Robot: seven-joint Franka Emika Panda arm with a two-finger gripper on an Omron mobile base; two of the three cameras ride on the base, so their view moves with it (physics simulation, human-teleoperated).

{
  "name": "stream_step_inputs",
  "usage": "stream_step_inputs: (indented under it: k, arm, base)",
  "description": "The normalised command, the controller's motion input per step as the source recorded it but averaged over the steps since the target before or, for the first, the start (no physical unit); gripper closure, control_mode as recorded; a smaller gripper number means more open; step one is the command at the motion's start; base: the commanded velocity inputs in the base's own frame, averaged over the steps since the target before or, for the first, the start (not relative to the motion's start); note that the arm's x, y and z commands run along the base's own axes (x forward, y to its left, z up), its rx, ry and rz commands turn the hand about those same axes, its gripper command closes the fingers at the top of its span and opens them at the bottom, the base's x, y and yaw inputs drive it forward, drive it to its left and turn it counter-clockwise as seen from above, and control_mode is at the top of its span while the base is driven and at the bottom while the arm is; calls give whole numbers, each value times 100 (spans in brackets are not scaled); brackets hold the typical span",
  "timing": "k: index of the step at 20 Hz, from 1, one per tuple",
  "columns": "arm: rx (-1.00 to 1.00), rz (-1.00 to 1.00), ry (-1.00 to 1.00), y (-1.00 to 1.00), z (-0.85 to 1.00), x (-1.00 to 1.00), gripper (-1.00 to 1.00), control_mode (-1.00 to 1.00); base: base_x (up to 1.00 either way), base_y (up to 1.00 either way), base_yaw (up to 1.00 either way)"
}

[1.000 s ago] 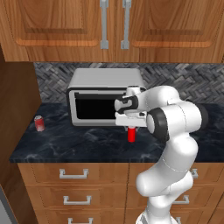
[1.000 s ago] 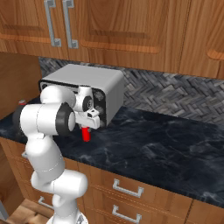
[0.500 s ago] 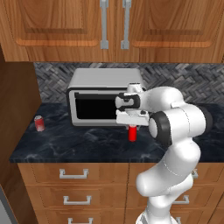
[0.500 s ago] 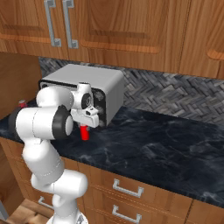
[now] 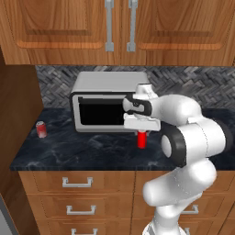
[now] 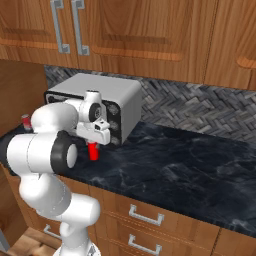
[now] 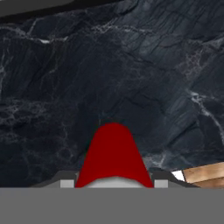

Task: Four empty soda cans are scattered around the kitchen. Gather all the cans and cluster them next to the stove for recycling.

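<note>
Claw [image 5: 142,133] clamped on a red soda can [image 5: 142,139], hanging upright just above the dark worktop [image 6: 175,170] in front of the toaster oven [image 5: 108,105]! Carry it level and clear of the oven's face. Second red can [image 5: 41,130] waits at the worktop's left end.

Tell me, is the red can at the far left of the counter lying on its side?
No, in the left base view that red can stands upright on the dark counter, silvery top facing up, left of the toaster oven.
</note>
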Motion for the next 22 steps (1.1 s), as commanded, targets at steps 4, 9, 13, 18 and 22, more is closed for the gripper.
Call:
stream_step_inputs:
  k: [4,9,13,18,22]
  arm:
    - [0,1,0,0,21,-44,100,-100]
    - [0,5,-7,0,22,-41,100,-100]
    - [0,7,-6,0,32,-32,100,-100]
    - [0,16,-2,0,28,-28,100,-100]
    - [6,15,0,0,24,-30,100,-100]
  base:
    - [0,0,0]
    - [0,0,0]
    - [0,0,0]
    - [0,0,0]
    - [0,0,0]
